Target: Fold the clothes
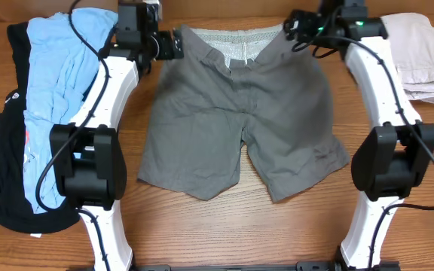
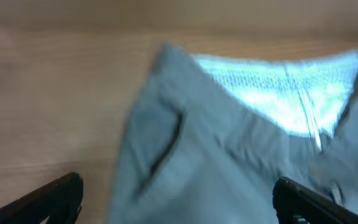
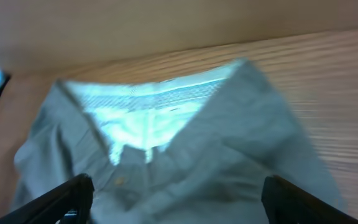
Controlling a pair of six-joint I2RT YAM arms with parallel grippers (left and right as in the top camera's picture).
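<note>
Grey shorts (image 1: 239,120) lie flat in the middle of the table, waistband at the far side with pale lining (image 1: 236,39) showing, two legs toward me. My left gripper (image 1: 178,44) is open at the waistband's left corner; the left wrist view shows the shorts (image 2: 229,162) between its spread fingers (image 2: 178,202). My right gripper (image 1: 292,30) is open at the waistband's right corner; its fingers (image 3: 178,199) are well above the shorts (image 3: 229,155). A light-blue shirt (image 1: 59,83) lies on a black garment (image 1: 10,173) at the left.
A folded beige garment (image 1: 422,60) sits at the back right corner. The arm bases stand at the front left (image 1: 89,165) and front right (image 1: 394,162). Bare wood shows in front of the shorts' legs.
</note>
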